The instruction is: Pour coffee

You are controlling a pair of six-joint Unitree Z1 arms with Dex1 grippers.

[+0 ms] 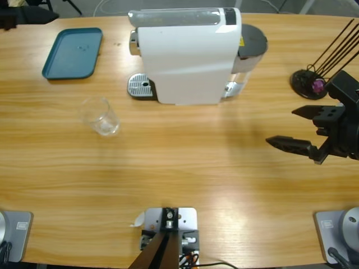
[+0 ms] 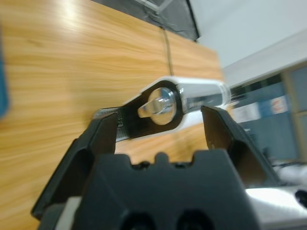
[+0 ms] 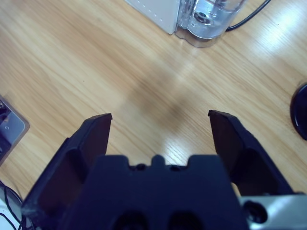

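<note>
High view shows a clear glass cup standing upright on the wooden table, far across the table from the right gripper and well apart from it; whether any coffee lies in the cup cannot be told. A teal tray lies beyond the cup, near the table's far edge. The white coffee machine stands between the cup's side and the right gripper, its metal drip grate on the side toward the cup and its clear water tank toward the right gripper. The right gripper hangs over bare wood with its 2 jaws spread wide, holding and touching nothing; a black stand with a purple object sits just beside it. The left gripper also has its jaws wide apart, holding nothing, and the coffee machine's end lies ahead between them, not touching.
</note>
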